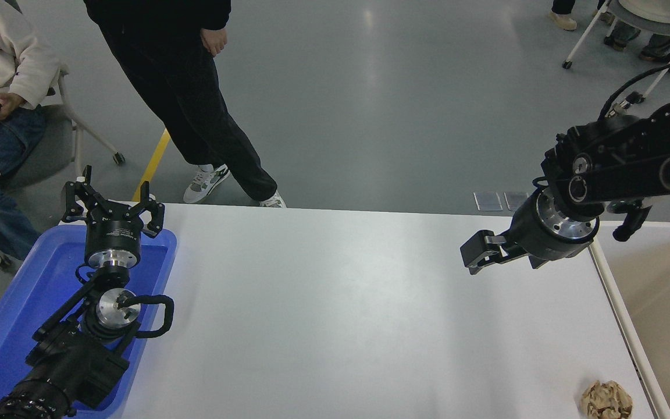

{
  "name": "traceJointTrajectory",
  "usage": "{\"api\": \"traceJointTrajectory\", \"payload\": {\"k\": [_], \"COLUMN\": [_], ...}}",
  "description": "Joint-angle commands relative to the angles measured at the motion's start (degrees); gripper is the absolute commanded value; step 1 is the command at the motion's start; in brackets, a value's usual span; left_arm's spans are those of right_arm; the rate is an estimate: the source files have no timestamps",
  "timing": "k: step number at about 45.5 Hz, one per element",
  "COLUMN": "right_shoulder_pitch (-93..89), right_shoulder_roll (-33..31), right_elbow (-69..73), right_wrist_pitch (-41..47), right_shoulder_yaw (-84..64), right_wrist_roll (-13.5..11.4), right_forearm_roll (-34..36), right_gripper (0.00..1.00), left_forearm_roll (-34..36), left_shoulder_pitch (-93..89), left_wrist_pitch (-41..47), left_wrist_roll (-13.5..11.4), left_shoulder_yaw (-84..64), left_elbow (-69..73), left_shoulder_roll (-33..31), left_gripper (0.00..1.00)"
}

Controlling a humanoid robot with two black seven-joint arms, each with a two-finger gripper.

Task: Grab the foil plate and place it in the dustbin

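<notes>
The foil plate is out of view. The beige dustbin stands at the table's right edge, with its pale rim along the table side. My right gripper hangs over the right part of the white table, pointing left and slightly down, with its fingers together and nothing in them. My left gripper is parked at the lower left over the blue tray, fingers spread open and empty.
A blue plastic tray lies under the left arm. A small crumpled brown paper ball lies near the table's front right corner. A person in black stands beyond the far edge; another sits at top left.
</notes>
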Motion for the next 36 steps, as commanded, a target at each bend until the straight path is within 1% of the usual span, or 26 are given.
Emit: {"api": "traceJointTrajectory", "payload": {"k": [1,22,36], "right_shoulder_pitch": [2.6,10.9,11.8], "right_shoulder_roll": [0.2,-1.1,-1.2], "right_elbow": [0.0,0.0,0.0], "right_wrist_pitch": [4.4,12.2,12.7], "right_shoulder_yaw": [0.0,-1.4,-1.4], "right_wrist_roll": [0.7,0.7,0.7], "right_forearm_roll": [1.2,1.5,1.5], "right_gripper": [1.00,1.00,1.00], "left_forearm_roll": [0.0,0.0,0.0], "left_shoulder_pitch": [0.0,0.0,0.0], "left_wrist_pitch": [0.0,0.0,0.0], "left_wrist_roll": [0.0,0.0,0.0], "left_shoulder_yaw": [0.0,0.0,0.0], "left_elbow": [0.0,0.0,0.0], "left_shoulder_roll": [0.0,0.0,0.0], "left_gripper": [0.99,0.99,0.99]}}
